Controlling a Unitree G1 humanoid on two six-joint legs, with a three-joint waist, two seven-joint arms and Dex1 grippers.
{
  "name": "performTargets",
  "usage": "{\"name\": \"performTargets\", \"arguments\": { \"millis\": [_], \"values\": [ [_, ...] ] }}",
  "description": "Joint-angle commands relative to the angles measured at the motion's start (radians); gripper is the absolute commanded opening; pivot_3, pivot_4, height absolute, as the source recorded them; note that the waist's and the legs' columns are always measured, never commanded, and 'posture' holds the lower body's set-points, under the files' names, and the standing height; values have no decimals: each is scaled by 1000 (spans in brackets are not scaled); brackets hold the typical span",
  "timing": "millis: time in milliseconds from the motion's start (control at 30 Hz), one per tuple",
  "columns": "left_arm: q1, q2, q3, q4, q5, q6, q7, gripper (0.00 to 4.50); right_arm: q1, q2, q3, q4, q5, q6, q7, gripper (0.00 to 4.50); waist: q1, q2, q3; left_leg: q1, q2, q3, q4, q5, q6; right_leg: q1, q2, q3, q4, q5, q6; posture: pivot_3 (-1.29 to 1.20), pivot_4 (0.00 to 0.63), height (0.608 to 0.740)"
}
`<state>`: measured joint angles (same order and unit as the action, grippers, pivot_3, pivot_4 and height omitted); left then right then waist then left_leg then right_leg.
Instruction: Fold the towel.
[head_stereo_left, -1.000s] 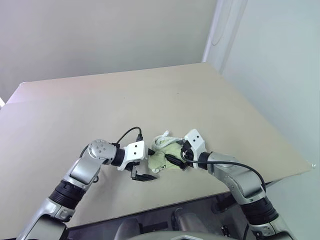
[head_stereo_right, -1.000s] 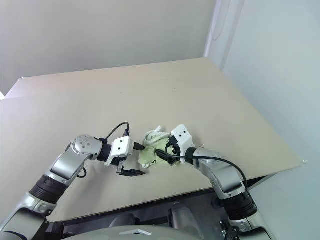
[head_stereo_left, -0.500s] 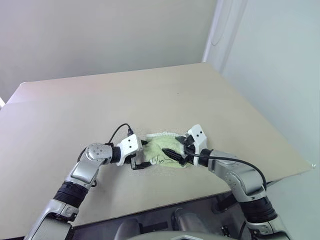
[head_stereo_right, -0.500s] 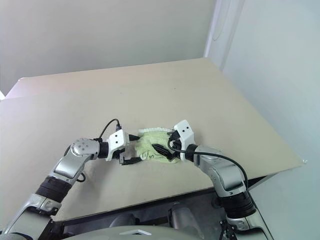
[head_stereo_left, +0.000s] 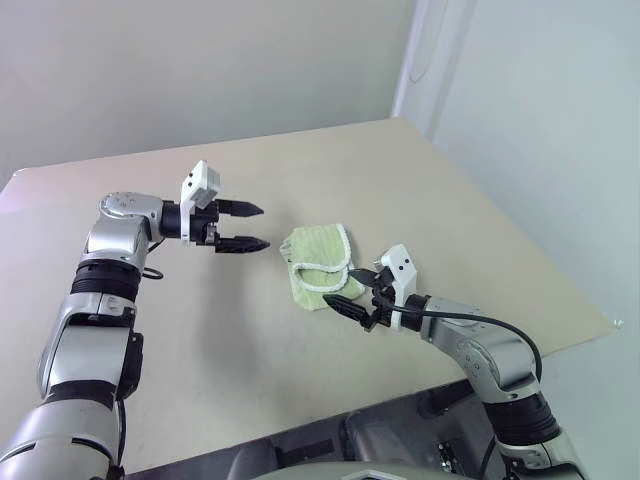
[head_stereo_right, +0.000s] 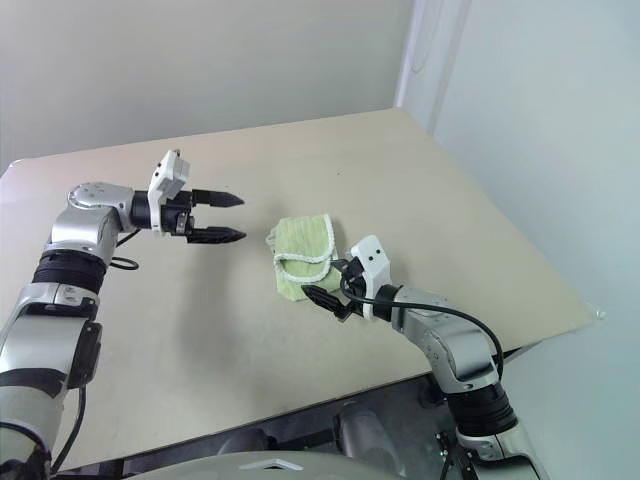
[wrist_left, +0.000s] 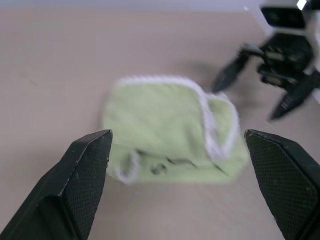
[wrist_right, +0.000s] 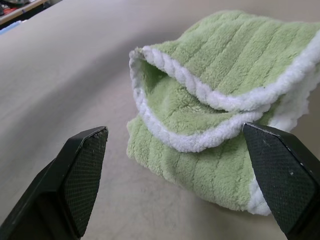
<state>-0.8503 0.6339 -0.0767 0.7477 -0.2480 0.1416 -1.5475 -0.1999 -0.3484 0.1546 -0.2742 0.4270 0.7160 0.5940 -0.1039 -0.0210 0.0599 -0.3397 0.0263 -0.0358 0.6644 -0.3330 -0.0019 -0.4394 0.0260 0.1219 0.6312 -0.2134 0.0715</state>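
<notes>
The towel (head_stereo_left: 318, 264), a small light-green terry cloth with white corded edging, lies folded over on the beige table (head_stereo_left: 400, 190) near its middle. In the right wrist view the towel (wrist_right: 220, 105) shows stacked layers with a gaping fold. My left gripper (head_stereo_left: 248, 226) hovers above the table to the left of the towel, open and empty, pointing toward it. My right gripper (head_stereo_left: 352, 295) sits low at the towel's near right corner, open, with nothing between its fingers. The left wrist view shows the towel (wrist_left: 170, 132) ahead and the right gripper (wrist_left: 270, 75) beyond it.
The table's right edge (head_stereo_left: 560, 300) and front edge (head_stereo_left: 300, 430) lie close to my right arm. A grey wall (head_stereo_left: 200, 60) stands behind the table. Bare tabletop spreads to the left and behind the towel.
Both grippers have let go of the towel, which now lies folded. My left gripper has risen and pulled away to the left; the right one has backed off a little. The camera shifted too.
</notes>
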Motion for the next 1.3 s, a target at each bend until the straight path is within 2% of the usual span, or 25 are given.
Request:
{"name": "performTargets", "arguments": {
  "millis": [33,133,267,633,833,967,1300],
  "values": [
    [-24,-2,28,-29,2,-12,49,4469,-17,7,-14,-40,21,-7,7,4500,6,0,0,0,0,0,0,0,0,0,0,0,0,0,0,0,0,740],
    [-59,-72,46,-2,13,6,191,4469,-24,11,-32,-53,52,-10,23,4500,15,0,0,1,0,0,2,0,0,2,0,0,0,-2,3,0,0,740],
    [-31,-116,9,-20,52,-40,219,4469,-36,-5,-50,-57,67,-22,39,4500,21,0,0,2,-1,0,3,0,0,7,0,1,-1,-2,3,0,0,740],
    [-174,-334,-20,306,199,-265,513,4469,-23,-41,-92,-72,106,-9,50,4500,36,-1,0,1,-2,0,3,0,0,8,0,1,-1,-1,3,0,0,740],
    [-225,-407,-23,398,224,-316,542,4469,-24,-23,-101,-71,102,-10,12,4500,33,-1,0,1,-2,0,2,0,0,9,0,2,-1,-1,3,0,0,740],
    [-162,-410,-107,413,322,-428,524,4469,-11,-31,-112,-71,84,-18,-15,4500,33,0,-1,2,-2,0,2,0,0,9,0,2,-1,-1,3,0,0,740],
    [-28,-451,-135,406,370,-517,565,4469,10,-52,-119,-66,45,-36,-46,4500,36,-1,-1,3,-2,0,3,0,0,12,0,2,-1,-1,3,0,0,740]
  ]
}}
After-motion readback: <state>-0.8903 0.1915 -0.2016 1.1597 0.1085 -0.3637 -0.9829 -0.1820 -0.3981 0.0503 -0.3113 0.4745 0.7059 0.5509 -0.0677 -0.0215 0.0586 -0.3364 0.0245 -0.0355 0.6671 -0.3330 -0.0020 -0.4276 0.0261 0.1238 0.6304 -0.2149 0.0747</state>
